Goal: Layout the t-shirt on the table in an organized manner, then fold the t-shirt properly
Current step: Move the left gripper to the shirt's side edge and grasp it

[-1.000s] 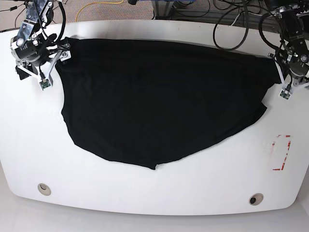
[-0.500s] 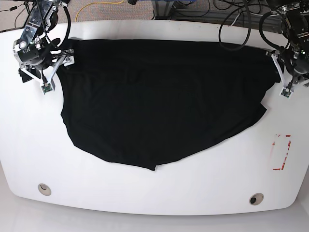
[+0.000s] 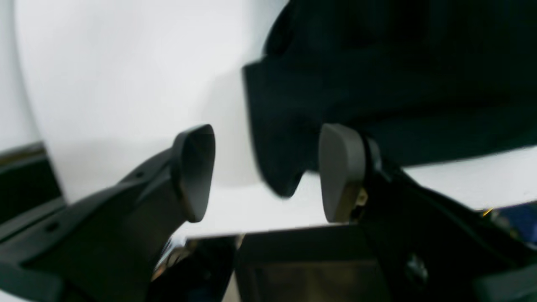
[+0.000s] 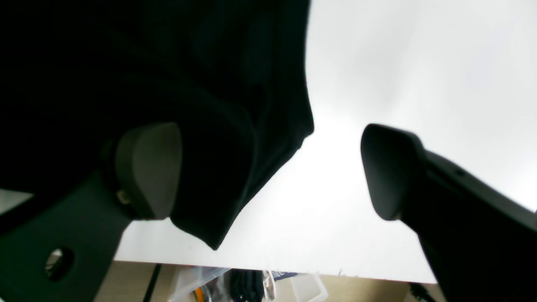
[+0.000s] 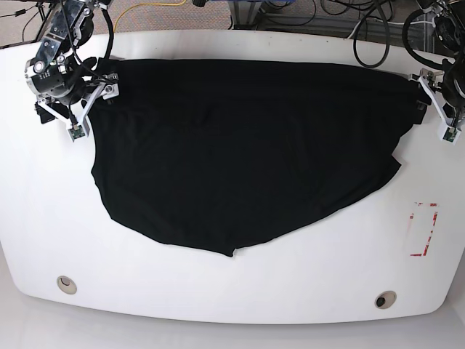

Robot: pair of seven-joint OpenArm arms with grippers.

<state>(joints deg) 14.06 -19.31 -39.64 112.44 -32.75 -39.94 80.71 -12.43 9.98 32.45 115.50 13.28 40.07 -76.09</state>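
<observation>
t-shirt [image 5: 247, 145] spread flat across worktop [image 5: 43, 218], wide edge along far side, lower edge curving to point near middle front. left pincer [image 3: 268, 172] at far corner on base view's right, fingers apart, cloth corner lying on worktop below raised pads, not gripped. right pincer [image 4: 268, 167] at opposite far corner, fingers wide apart, one pad above cloth fold, other over bare worktop. red tape rectangle [image 5: 425, 229] near right edge, well apart from cloth. grommet holes [image 5: 67, 283] along front edge.
</observation>
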